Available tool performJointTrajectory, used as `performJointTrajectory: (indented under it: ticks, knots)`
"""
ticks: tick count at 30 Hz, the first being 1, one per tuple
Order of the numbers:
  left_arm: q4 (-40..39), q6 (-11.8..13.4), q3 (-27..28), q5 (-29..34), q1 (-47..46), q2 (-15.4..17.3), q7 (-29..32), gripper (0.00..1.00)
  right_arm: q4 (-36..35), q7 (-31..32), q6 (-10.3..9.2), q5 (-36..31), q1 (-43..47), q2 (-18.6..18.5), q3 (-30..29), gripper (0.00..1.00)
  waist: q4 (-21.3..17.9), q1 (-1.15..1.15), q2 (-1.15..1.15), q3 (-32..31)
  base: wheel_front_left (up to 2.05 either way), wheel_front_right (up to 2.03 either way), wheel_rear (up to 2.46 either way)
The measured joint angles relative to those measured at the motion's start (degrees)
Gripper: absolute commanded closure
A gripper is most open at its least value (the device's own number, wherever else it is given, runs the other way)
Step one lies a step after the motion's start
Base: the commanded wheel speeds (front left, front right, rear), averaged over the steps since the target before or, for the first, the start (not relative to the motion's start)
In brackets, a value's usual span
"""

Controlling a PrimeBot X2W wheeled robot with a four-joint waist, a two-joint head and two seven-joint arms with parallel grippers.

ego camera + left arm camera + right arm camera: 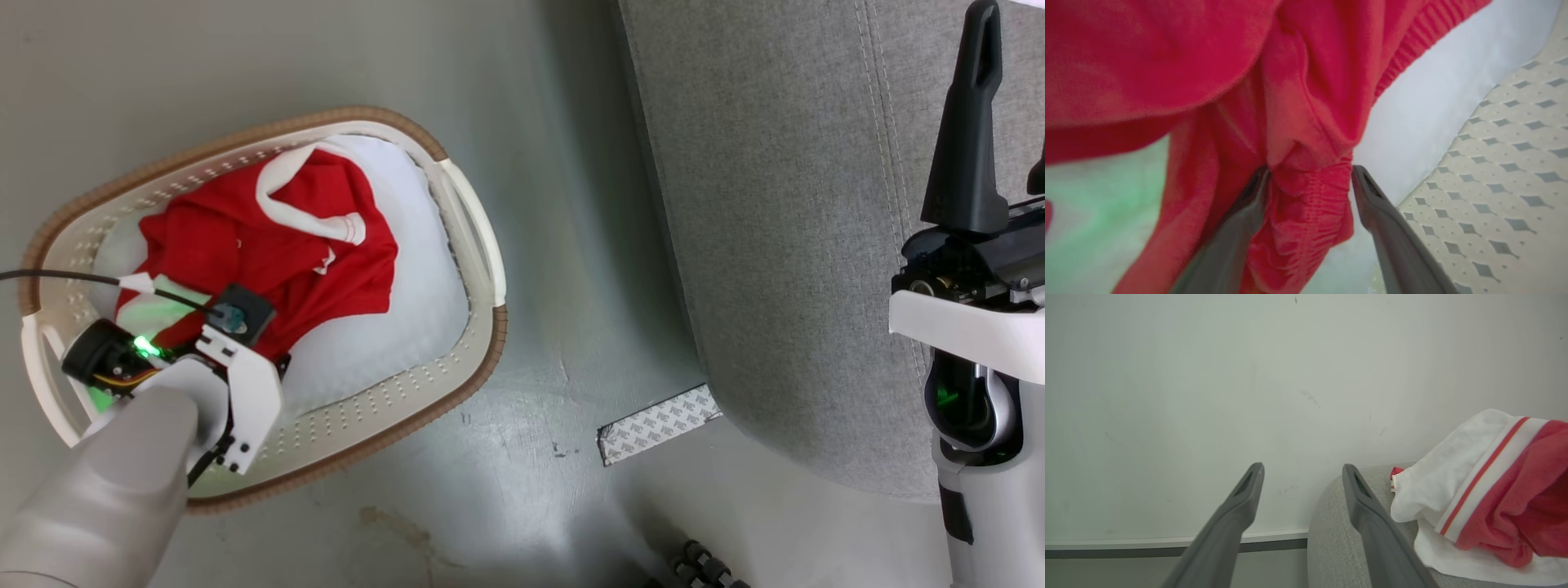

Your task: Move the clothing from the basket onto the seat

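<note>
Left tool [1310, 169] reaching down into basket [473, 220] — spread wide astride clothing [1310, 102] fold, right tool [1302, 466] raised over seat [1327, 522], wide, empty.

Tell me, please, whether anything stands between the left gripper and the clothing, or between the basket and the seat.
Nothing visible does. The left gripper, open, flanks a red fold of the clothing in the basket. Only floor with a flat tape strip lies between basket and seat.

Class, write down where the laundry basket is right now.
Head view, left side: the basket sits on the floor, left of the grey seat, red clothing inside.
</note>
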Motion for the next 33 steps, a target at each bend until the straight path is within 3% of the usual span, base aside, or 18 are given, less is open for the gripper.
performJointTrajectory:
  ticks: [1,3,9,16,25,33]
  knots:
    - [0.2,0.0,-0.5,-0.5,-0.1,0.0,0.3,0.27,0.0,0.0,0.00,0.1,0.0,0.0,0.0,0.00,0.0,0.00,0.00,0.0,0.00,0.00,0.00]
    - [0.6,0.0,-1.3,-1.2,-0.1,-0.1,0.4,1.00,0.3,0.0,0.00,0.1,0.0,0.0,0.0,0.00,0.0,0.00,0.00,-0.1,0.00,0.00,0.00]
    - [1.1,0.0,-3.1,-3.8,-0.1,-0.8,-1.7,1.00,1.2,0.0,0.00,-0.2,0.0,0.0,-0.1,0.00,0.4,0.00,0.00,-1.9,0.00,0.00,0.00]
    - [1.2,0.0,-3.5,-7.0,0.7,-3.8,-7.0,1.00,2.5,0.0,0.00,-1.6,0.3,0.0,-0.9,0.00,1.7,0.00,0.00,-6.5,0.00,0.00,0.00]
    - [-0.2,0.0,-4.6,-11.4,3.6,-8.7,-13.2,1.00,6.1,0.0,0.00,-4.8,3.1,0.1,-0.8,0.00,4.4,-0.01,0.00,-16.3,0.00,0.00,0.00]
    - [-6.4,0.0,-3.3,-14.8,5.8,-11.3,-16.1,1.00,9.7,0.0,0.00,-7.1,8.0,-0.6,-1.4,0.00,7.3,-0.02,0.00,-26.7,0.00,0.00,0.00]
